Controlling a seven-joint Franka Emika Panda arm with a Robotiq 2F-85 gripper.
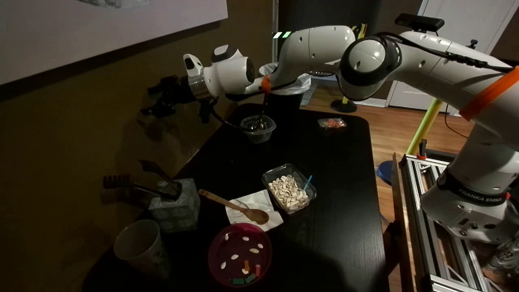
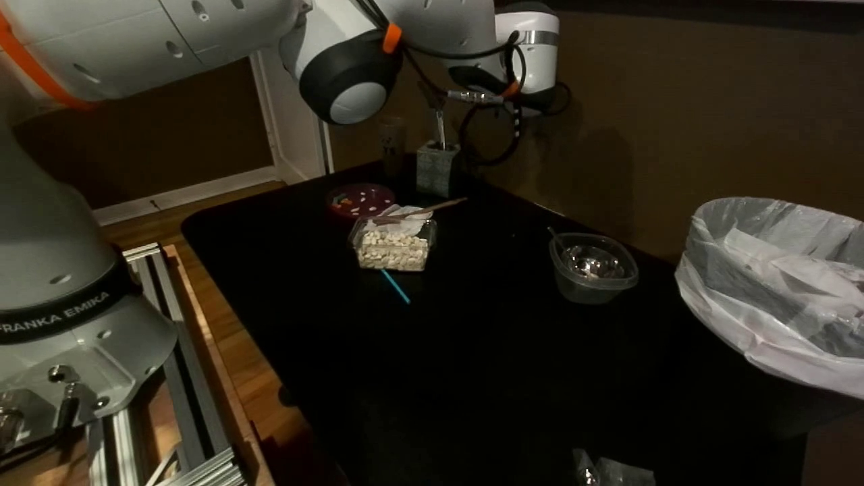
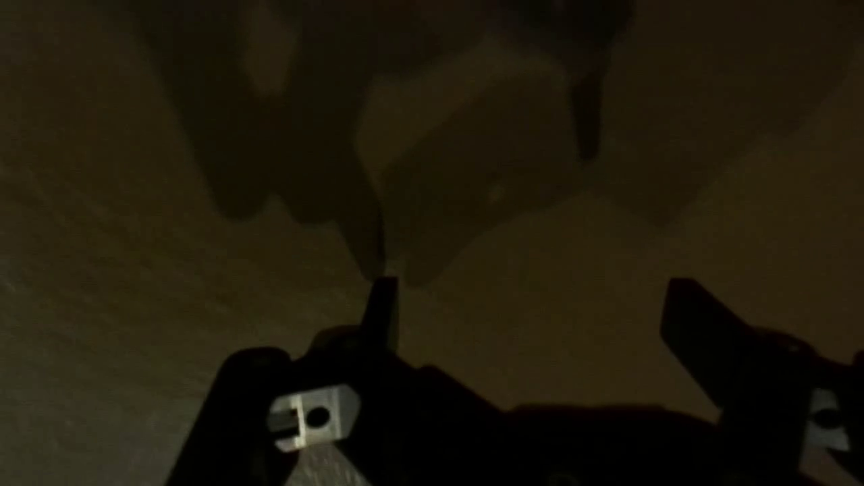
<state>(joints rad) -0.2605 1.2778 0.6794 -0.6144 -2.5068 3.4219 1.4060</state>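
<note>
My gripper point(image 1: 148, 100) is raised in the air, pointing at the brown wall point(image 1: 93, 134). In the wrist view the two black fingers point(image 3: 530, 290) stand wide apart with only the wall and shadows between them. It holds nothing. In an exterior view the gripper is hidden behind the arm. Below it on the black table stand a patterned box point(image 1: 176, 211) with dark utensils in its top and a clear plastic bowl point(image 1: 258, 137) with something shiny inside. A clear tray point(image 1: 287, 192) holds white pieces and a blue stick point(image 1: 308, 182).
A wooden spoon point(image 1: 256, 215) lies on a white napkin point(image 1: 251, 202). A dark red plate point(image 1: 213, 255) holds white and coloured pieces. A cup point(image 1: 140, 247) stands by the wall. A lined bin point(image 2: 742, 324) stands at the table's end, near a packet point(image 1: 332, 123).
</note>
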